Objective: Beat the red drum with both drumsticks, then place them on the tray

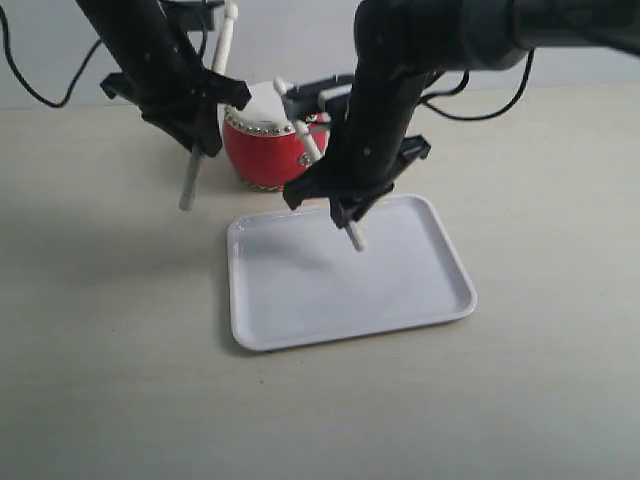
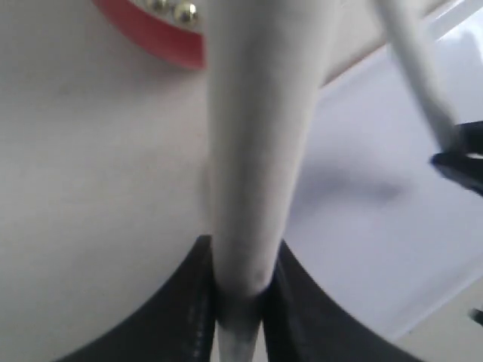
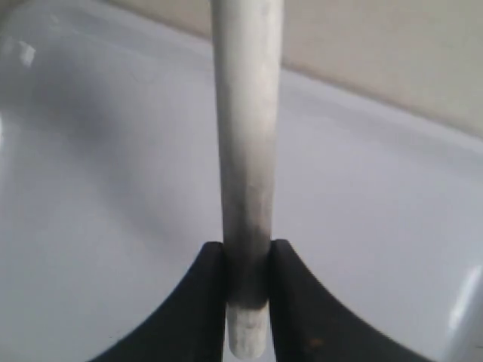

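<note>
Ext view: black L claw [image 1: 198,148] pinching slim whitish wooden L drumstick [image 1: 190,185], steep, lower end over beige bench [image 1: 100,350], just left of glossy red studded drum [image 1: 262,160]. R claw [image 1: 345,208] pinching R drumstick [image 1: 355,237], slanted, low end over flat white rect. plastic tray [image 1: 410,300], rounded tip up by drum.
L wrist: L drumstick clamped betw. claw tips; drum, tray beyond.
R wrist: R drumstick clamped likewise, tray beneath.

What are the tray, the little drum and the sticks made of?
Tray: probably plastic, glossy white with soft reflections.
Red drum: lacquered body, possibly wood, shiny, with metal-looking studs.
Drumsticks: seemingly wood, matte, pale, scuffed grey.
</note>
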`<action>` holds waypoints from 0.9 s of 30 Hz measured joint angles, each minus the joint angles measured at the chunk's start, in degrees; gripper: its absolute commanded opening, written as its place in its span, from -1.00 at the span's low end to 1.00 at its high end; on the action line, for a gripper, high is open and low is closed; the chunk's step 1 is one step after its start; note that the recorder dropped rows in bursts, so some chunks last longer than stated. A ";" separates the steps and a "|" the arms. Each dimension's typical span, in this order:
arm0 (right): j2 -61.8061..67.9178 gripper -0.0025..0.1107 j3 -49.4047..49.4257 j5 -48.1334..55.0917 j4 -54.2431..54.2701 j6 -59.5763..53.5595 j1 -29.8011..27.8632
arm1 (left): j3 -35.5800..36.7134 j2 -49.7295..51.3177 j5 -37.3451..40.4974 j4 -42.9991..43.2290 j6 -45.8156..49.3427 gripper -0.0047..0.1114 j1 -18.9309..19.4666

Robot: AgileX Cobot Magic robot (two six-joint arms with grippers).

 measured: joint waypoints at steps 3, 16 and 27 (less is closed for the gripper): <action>3.00 -0.96 0.12 0.00 2.09 0.00 0.00 | 0.00 -4.70 0.10 -0.54 -0.24 -0.92 0.00; -12.93 -0.96 -2.72 9.88 4.23 -3.72 0.00 | 3.58 -12.79 0.21 0.29 -2.14 -0.92 0.00; -19.43 -0.96 -2.82 17.20 1.37 -11.02 0.00 | 21.35 -32.10 -6.76 -1.25 -2.46 -0.92 0.00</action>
